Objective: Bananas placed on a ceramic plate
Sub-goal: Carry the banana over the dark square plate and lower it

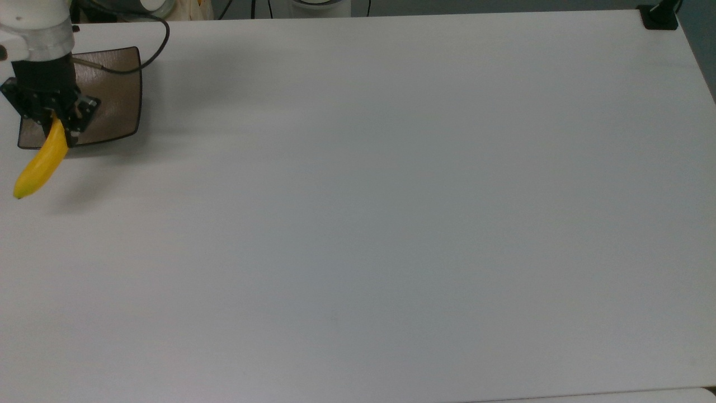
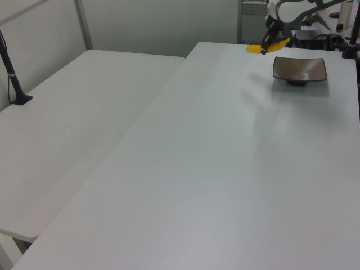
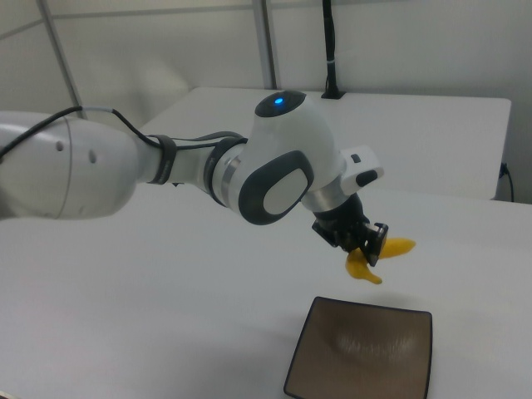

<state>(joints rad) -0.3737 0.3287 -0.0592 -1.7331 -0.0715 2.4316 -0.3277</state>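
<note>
White tabletop (image 1: 391,224) fills most of what we see, bare and matte, running toward the far corner where our work sits. In the left view, a second pale table (image 2: 67,124) stands beside it on the left view's left, with a black post (image 2: 12,73) clamped at its edge.

Further on we find the ceramic plate (image 1: 114,95), square, glossy brown with a thin dark rim, resting flat near the top view's left edge. In the right view the plate (image 3: 366,349) lies nearest the camera, with our gripper above and beyond it.

Our gripper (image 1: 56,120) hangs over the plate's edge on the top view's left, its jaws clamped on the stem end of the bananas (image 1: 39,165). The single yellow fruit slants down and out past the plate's rim over the table, held in the air. In the right view the gripper (image 3: 366,245) holds the fruit (image 3: 391,249) clear above the plate's far side, not touching it.

A black cable (image 1: 151,50) loops from the wrist across the plate's far corner.
</note>
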